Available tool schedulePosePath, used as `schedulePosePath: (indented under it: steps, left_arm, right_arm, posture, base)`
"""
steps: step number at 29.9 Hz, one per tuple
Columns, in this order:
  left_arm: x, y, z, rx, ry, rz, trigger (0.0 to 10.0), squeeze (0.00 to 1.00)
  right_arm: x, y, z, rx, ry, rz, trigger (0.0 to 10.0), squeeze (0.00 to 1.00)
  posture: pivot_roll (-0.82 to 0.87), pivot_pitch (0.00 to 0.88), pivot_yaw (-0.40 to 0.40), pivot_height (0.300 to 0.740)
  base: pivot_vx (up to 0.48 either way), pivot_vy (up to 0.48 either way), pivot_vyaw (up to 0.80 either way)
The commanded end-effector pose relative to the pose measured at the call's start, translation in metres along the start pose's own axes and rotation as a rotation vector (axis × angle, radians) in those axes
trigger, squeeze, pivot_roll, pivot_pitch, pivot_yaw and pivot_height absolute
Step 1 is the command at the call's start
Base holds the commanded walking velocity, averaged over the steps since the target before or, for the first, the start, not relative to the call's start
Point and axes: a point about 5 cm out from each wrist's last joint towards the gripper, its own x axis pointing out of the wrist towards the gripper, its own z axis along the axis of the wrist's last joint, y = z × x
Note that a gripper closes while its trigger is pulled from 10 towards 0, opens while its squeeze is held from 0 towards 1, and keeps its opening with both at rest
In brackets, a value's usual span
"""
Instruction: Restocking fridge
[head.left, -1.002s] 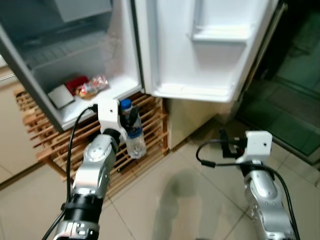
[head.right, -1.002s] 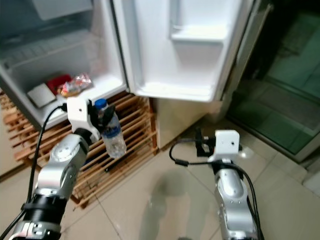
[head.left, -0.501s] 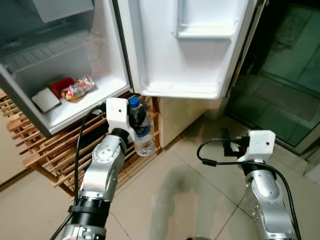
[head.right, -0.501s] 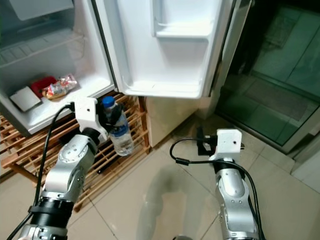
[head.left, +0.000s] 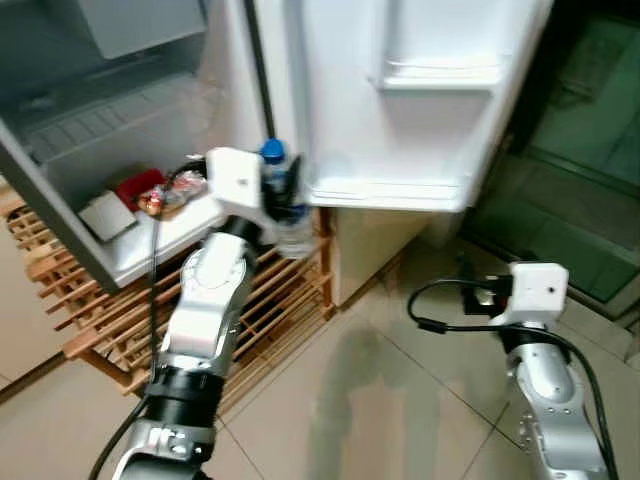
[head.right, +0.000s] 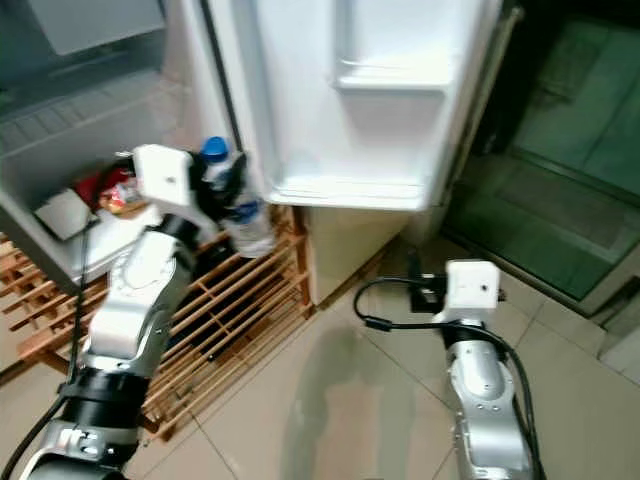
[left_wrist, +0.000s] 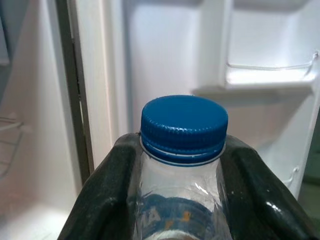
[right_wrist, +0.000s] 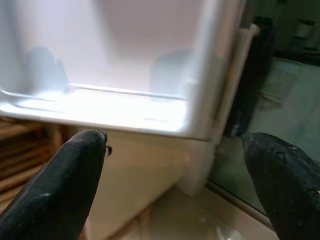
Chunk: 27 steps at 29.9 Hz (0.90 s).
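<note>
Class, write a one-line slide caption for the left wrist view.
Left gripper shut on a blue-capped bottle, facing the open fridge door.

Wooden slatted rack under fridge; beige tiled floor.

Pale beige floor tiles with thin dark joints covered the lower ground. At nine o'clock stood a slatted wooden rack. At three o'clock lay a dim greenish glass-panelled area.
</note>
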Motion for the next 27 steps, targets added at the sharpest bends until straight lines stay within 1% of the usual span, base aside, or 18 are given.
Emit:
schedulePosePath:
  steps: [1, 2, 6, 8, 10, 11, 16, 20, 24, 27]
  left_arm:
    - [0.002, 0.006, 0.008, -0.021, -0.023, -0.004, 10.0, 0.0]
    - [0.002, 0.004, 0.008, -0.025, -0.022, -0.016, 10.0, 0.0]
    - [0.007, -0.012, 0.011, -0.021, -0.023, -0.139, 10.0, 0.0]
    - [0.009, -0.018, 0.011, -0.01, -0.011, -0.179, 10.0, 0.0]
    - [0.01, -0.021, 0.01, 0.004, 0.006, -0.199, 10.0, 0.0]
    - [0.011, -0.021, 0.01, -0.002, 0.006, -0.207, 10.0, 0.0]
    - [0.011, -0.018, 0.009, -0.025, 0.006, -0.183, 10.0, 0.0]
    - [0.01, -0.021, 0.003, -0.044, 0.025, -0.185, 10.0, 0.0]
    - [0.009, -0.022, 0.002, -0.049, 0.028, -0.185, 10.0, 0.0]
    - [0.009, -0.021, 0.003, -0.033, 0.029, -0.176, 10.0, 0.0]
  right_arm:
    - [0.001, 0.008, 0.004, 0.009, -0.021, 0.025, 10.0, 0.0]
    - [0.001, 0.008, 0.004, 0.009, -0.021, 0.025, 10.0, 0.0]
    - [0.0, 0.008, 0.005, 0.005, -0.026, 0.023, 10.0, 0.0]
    - [0.0, 0.008, 0.005, 0.006, -0.028, 0.02, 10.0, 0.0]
    - [-0.001, 0.008, 0.005, 0.006, -0.03, 0.017, 10.0, 0.0]
    - [-0.001, 0.008, 0.005, 0.006, -0.03, 0.014, 10.0, 0.0]
    - [-0.004, 0.007, 0.005, 0.005, -0.028, 0.003, 10.0, 0.0]
    - [-0.004, 0.006, 0.007, 0.002, -0.035, -0.001, 10.0, 0.0]
    - [-0.004, 0.006, 0.007, 0.001, -0.034, -0.001, 10.0, 0.0]
    - [-0.004, 0.007, 0.007, 0.002, -0.032, 0.002, 10.0, 0.0]
  posture:
    - [-0.19, 0.0, 0.072, 0.74]
    - [-0.19, 0.0, 0.072, 0.74]
    - [-0.2, 0.0, 0.079, 0.74]
    - [-0.2, 0.0, 0.085, 0.74]
    - [-0.2, 0.0, 0.085, 0.74]
    - [-0.21, 0.0, 0.088, 0.74]
    - [-0.21, 0.0, 0.091, 0.74]
    - [-0.22, 0.0, 0.091, 0.74]
    - [-0.21, 0.0, 0.089, 0.74]
    - [-0.21, 0.0, 0.089, 0.74]
  base:
    - [0.461, 0.0, 0.0]
    - [0.461, 0.0, 0.0]
    - [0.48, 0.0, 0.0]
    - [0.437, 0.0, 0.0]
    - [0.0, 0.0, 0.0]
    - [0.0, 0.0, 0.0]
    - [0.0, 0.0, 0.0]
    - [0.253, -0.405, 0.0]
    - [0.271, -0.394, 0.0]
    - [0.284, -0.384, 0.0]
